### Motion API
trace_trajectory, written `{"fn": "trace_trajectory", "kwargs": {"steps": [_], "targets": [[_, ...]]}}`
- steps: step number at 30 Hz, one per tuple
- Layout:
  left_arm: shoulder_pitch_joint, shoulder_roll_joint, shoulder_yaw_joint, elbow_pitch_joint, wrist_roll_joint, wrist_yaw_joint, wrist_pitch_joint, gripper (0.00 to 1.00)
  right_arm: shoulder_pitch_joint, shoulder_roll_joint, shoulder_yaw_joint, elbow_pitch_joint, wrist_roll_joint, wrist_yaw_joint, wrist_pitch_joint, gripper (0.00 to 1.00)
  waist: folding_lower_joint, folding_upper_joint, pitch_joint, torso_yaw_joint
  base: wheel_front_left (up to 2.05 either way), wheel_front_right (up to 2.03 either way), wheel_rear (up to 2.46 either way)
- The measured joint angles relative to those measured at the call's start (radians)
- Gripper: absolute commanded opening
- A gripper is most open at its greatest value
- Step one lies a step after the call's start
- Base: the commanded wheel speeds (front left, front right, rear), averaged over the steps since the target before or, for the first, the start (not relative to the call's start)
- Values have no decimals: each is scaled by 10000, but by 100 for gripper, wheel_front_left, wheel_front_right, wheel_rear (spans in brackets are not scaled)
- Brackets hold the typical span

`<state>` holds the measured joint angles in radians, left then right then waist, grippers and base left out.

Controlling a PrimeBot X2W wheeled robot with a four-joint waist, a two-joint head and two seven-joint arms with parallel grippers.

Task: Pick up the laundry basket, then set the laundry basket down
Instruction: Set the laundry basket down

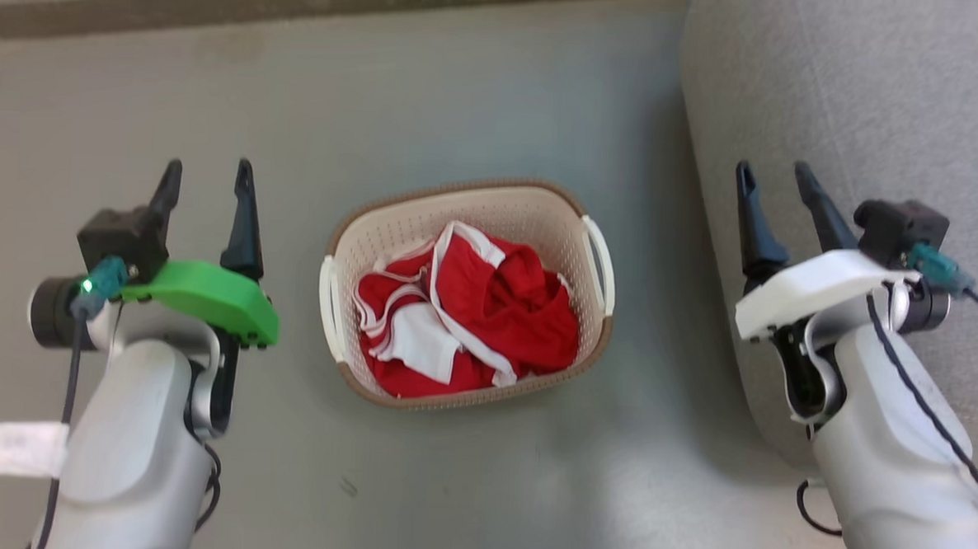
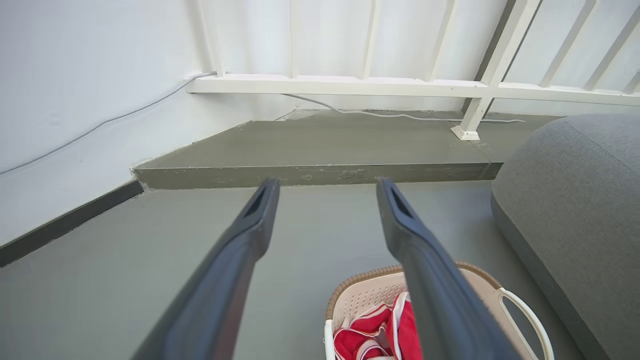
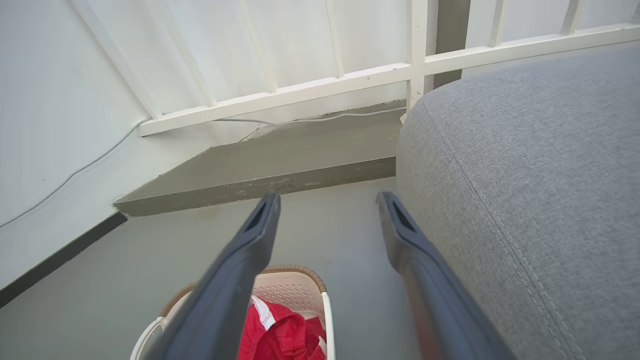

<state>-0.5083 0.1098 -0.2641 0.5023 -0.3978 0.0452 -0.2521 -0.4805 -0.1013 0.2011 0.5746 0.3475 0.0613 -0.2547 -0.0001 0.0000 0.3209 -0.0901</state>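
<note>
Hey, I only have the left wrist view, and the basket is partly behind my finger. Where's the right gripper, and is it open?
Observer: In the head view, the right gripper is open. It's to the right of the basket, by the edge of the grey sofa.
Operator: Is it touching a handle?
Observer: No. Floor shows between it and the right handle.
Operator: And mine, on the other side?
Observer: The left gripper is open too. It's out to the basket's left, apart from the left handle.
</note>
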Motion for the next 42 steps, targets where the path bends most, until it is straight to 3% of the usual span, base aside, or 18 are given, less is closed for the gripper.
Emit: {"fn": "trace_trajectory", "kwargs": {"steps": [23, 26, 42], "targets": [[3712, -38, 52, -1883, 681, 270, 0, 100, 2479, -17, 167, -1220, -1034, -209, 0, 100, -1, 0, -3131, -28, 0, 0, 0], [4010, -40, 33, -2067, 686, 288, 0, 100, 2718, -19, 153, -1386, -1051, -372, 0, 100, -1, 0, -3342, -30, 0, 0, 0], [5268, -132, 33, -2901, 702, 418, 2, 100, 3714, 0, 165, -1965, -1116, -518, 0, 100, 0, 0, -3606, 58, 0, 0, 0]]}}
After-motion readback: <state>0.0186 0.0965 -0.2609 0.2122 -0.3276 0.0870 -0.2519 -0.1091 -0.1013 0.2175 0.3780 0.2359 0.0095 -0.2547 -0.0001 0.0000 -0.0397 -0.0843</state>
